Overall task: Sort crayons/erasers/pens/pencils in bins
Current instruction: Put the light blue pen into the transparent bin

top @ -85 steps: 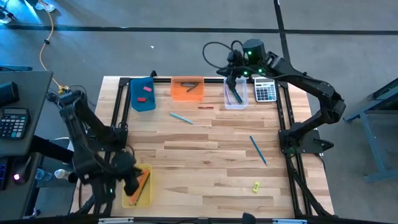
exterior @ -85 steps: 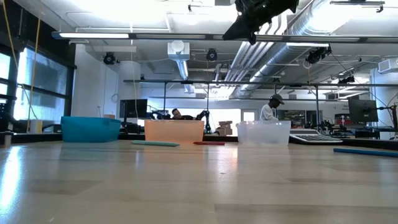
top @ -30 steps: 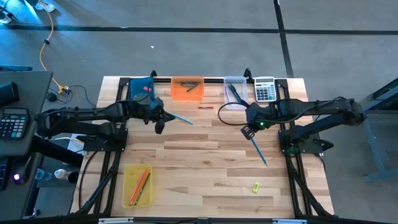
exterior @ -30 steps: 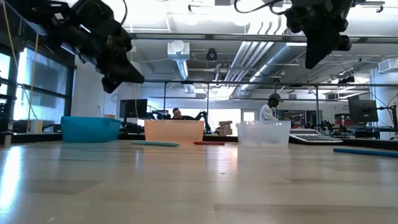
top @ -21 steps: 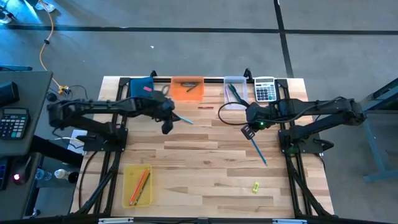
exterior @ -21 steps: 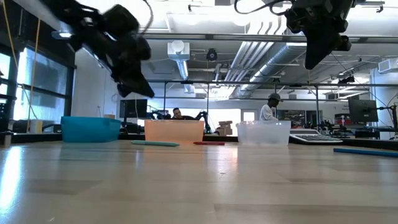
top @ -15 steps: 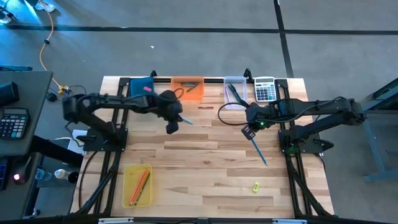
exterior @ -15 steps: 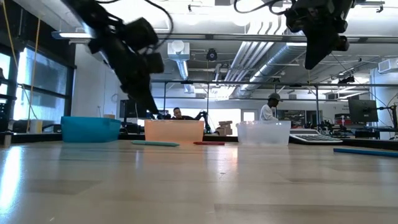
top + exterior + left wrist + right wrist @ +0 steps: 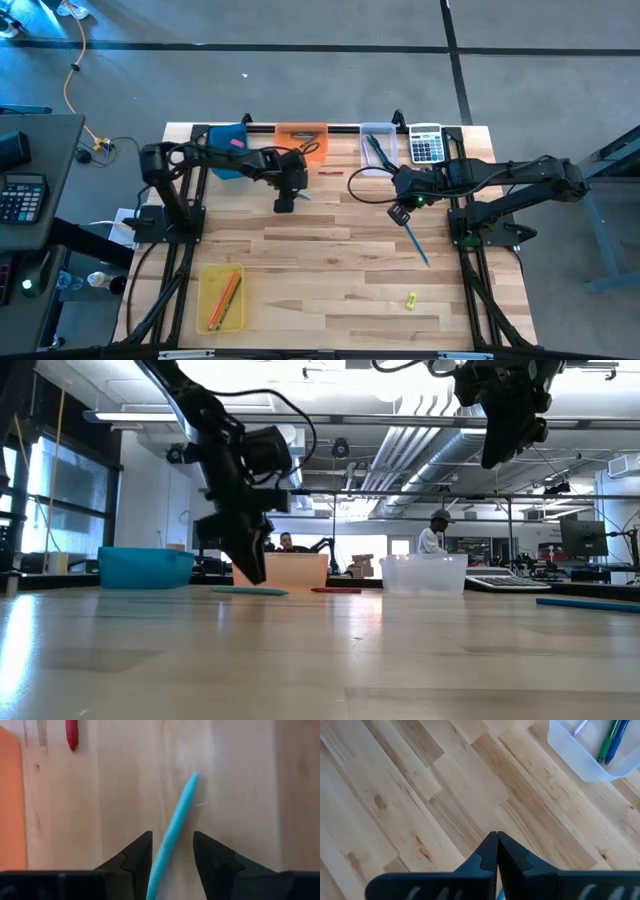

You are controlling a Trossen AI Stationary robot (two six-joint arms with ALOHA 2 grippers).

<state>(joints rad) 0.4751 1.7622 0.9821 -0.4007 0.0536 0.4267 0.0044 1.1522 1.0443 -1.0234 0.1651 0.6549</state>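
I am steering two dark arms over a wooden table (image 9: pixel 330 290). My left gripper (image 9: pixel 171 851) hangs low over a teal crayon (image 9: pixel 176 827) that lies on the bare wood near the orange bin (image 9: pixel 300 142); in the left wrist view the two dark fingers (image 9: pixel 135 855) stand parted with the crayon running between them, not yet pinched, and the crayon lies slanted across the gap, not square to it. To do this pick well, I judge I should turn the wrist until the fingers sit square across the crayon's length, settle until the tips almost meet the wood, then close gently near the crayon's middle so it does not swing or roll out. The clear bin (image 9: pixel 378 150), at the far edge beside a grey calculator (image 9: pixel 427 145), already holds pens, so the teal crayon likely belongs in the orange bin instead. A short red crayon (image 9: pixel 72 734) lies close to the orange bin and I should avoid nudging it. My right gripper (image 9: pixel 496 851) waits above the table near a blue pencil (image 9: pixel 415 242), its fingers pressed together and holding nothing. The blue bin (image 9: pixel 227 150) sits at the far left and the yellow bin (image 9: pixel 221 297), with orange pencils inside, near the front.
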